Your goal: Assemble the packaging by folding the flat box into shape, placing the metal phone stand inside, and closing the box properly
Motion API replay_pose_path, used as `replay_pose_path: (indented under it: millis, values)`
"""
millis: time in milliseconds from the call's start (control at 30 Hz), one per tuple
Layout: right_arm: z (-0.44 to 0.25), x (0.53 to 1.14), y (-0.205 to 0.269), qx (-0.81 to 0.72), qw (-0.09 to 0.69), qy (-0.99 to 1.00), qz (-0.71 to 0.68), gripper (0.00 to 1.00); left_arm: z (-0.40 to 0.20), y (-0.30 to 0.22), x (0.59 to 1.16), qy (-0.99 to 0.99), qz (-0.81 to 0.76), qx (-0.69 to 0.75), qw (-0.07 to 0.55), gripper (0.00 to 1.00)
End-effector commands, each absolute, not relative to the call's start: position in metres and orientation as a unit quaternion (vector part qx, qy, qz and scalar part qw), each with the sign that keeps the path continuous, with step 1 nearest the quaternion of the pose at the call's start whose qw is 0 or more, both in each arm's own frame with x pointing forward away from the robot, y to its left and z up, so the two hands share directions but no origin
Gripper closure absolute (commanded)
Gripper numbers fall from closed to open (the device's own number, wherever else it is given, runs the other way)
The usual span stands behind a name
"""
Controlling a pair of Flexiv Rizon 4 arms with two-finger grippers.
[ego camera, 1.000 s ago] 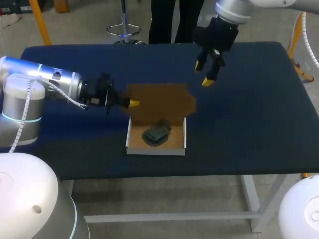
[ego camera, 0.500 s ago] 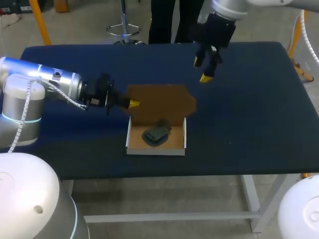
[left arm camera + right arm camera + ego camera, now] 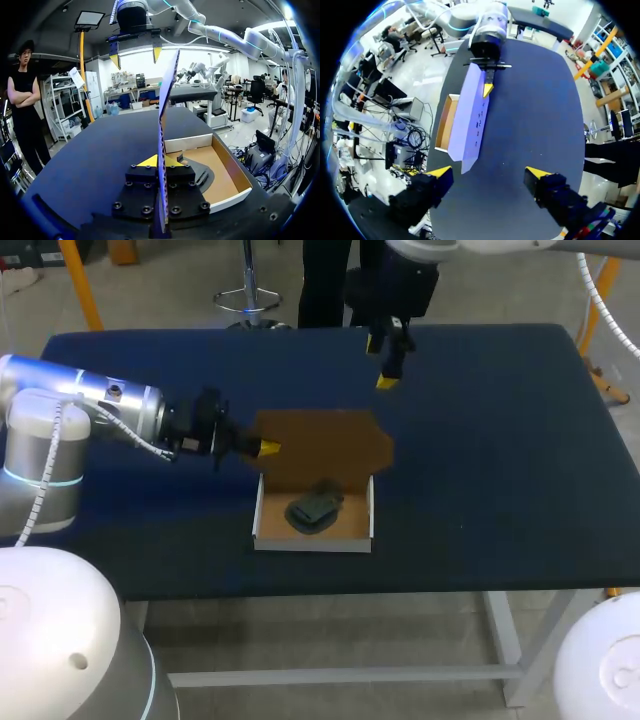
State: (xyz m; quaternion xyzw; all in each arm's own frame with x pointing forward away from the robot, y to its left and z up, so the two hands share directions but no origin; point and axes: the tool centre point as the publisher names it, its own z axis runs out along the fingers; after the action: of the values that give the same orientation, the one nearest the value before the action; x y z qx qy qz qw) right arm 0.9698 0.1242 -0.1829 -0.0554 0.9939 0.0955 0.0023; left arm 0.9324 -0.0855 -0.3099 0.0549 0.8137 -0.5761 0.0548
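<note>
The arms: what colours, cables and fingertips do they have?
The left arm and right arm are silver-grey, each with a white ribbed cable. The left arm has a cyan light ring. The left gripper and right gripper are black with bright yellow tips.

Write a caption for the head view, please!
Left claw pinches the box lid, phone stand lies in the box, right claw hangs open over the table.

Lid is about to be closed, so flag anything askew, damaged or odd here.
Nothing looks damaged or spilled. The stand lies inside the box, at a slant to its walls. The left gripper holds the lid upright by its edge. The right gripper hangs open, clear of the box.
</note>
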Motion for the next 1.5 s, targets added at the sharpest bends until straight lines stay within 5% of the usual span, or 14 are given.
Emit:
replay_pose_path:
  millis: [33, 200, 300, 367, 467, 1500]
  values:
    - [-0.177, 0.977, 0.140, -0.058, 0.005, 0.996, 0.065, 0.00, -0.312, -0.086, 0.932, 0.813, -0.577, 0.055, 0.055, 1.00]
    - [-0.173, 0.984, 0.155, -0.052, 0.016, 0.998, 0.044, 0.03, -0.312, -0.086, 0.932, 0.813, -0.577, 0.055, 0.055, 1.00]
    - [-0.174, 0.987, 0.162, -0.047, 0.019, 0.998, 0.036, 0.18, -0.312, -0.086, 0.932, 0.813, -0.577, 0.055, 0.055, 1.00]
    - [-0.176, 0.988, 0.168, -0.046, 0.016, 0.998, 0.035, 0.39, -0.312, -0.086, 0.932, 0.813, -0.577, 0.055, 0.055, 1.00]
    - [-0.180, 0.990, 0.174, -0.042, 0.011, 0.999, 0.032, 0.50, -0.312, -0.086, 0.932, 0.813, -0.577, 0.055, 0.055, 1.00]
    - [-0.230, 0.962, 0.214, -0.056, -0.019, 0.998, 0.018, 0.54, -0.312, -0.086, 0.932, 0.813, -0.577, 0.055, 0.055, 1.00]
